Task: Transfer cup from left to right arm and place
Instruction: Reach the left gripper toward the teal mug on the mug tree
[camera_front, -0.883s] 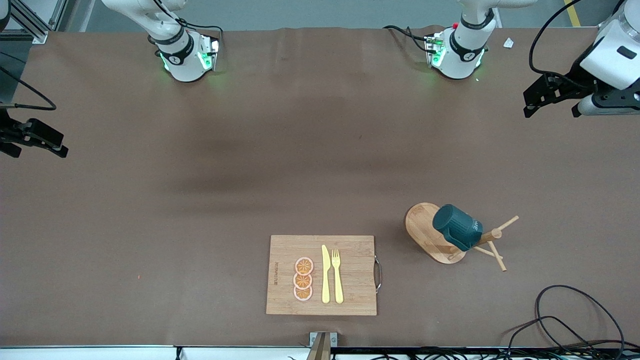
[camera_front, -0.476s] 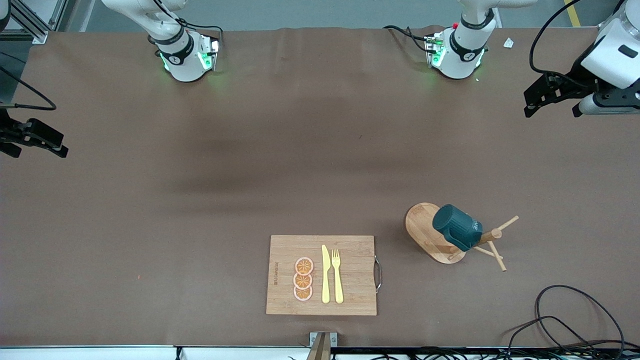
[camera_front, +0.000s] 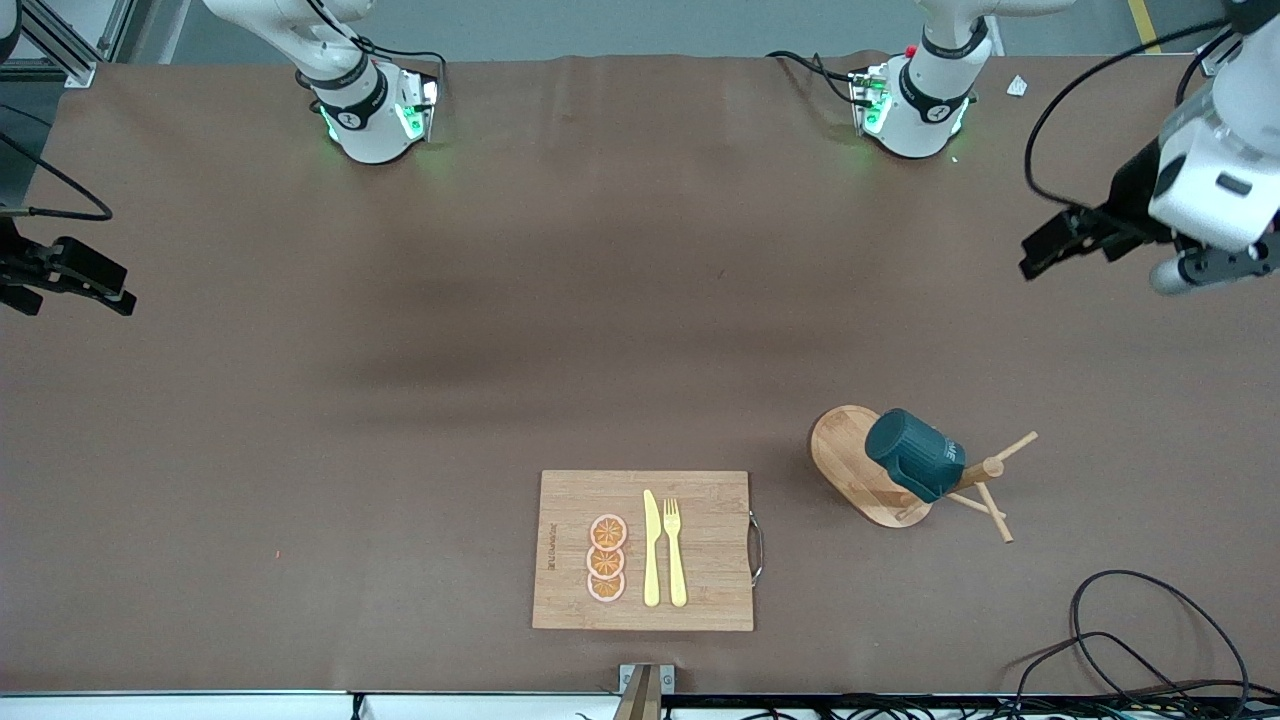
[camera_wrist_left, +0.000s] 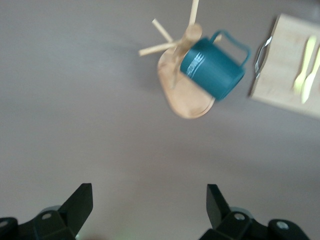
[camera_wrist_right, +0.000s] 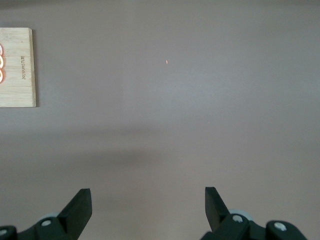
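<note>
The cup (camera_front: 912, 455) is a dark teal ribbed mug hanging tilted on a peg of a wooden rack (camera_front: 848, 462), toward the left arm's end of the table. The left wrist view shows the cup (camera_wrist_left: 212, 67) with its handle sticking out, well ahead of the open fingers. My left gripper (camera_front: 1050, 248) hangs open and empty over bare table at the left arm's end, apart from the cup. My right gripper (camera_front: 75, 298) waits open and empty over the table's edge at the right arm's end; its wrist view shows the right gripper (camera_wrist_right: 148, 197) above bare table.
A wooden cutting board (camera_front: 700, 590) lies near the front edge, beside the rack, carrying three orange slices (camera_front: 606, 558), a yellow knife (camera_front: 651, 548) and fork (camera_front: 675, 550). Loose black cables (camera_front: 1130, 640) lie at the front corner by the left arm's end.
The left gripper has swung a little over the table toward the rack's area. The right arm, cup and rack have not moved.
</note>
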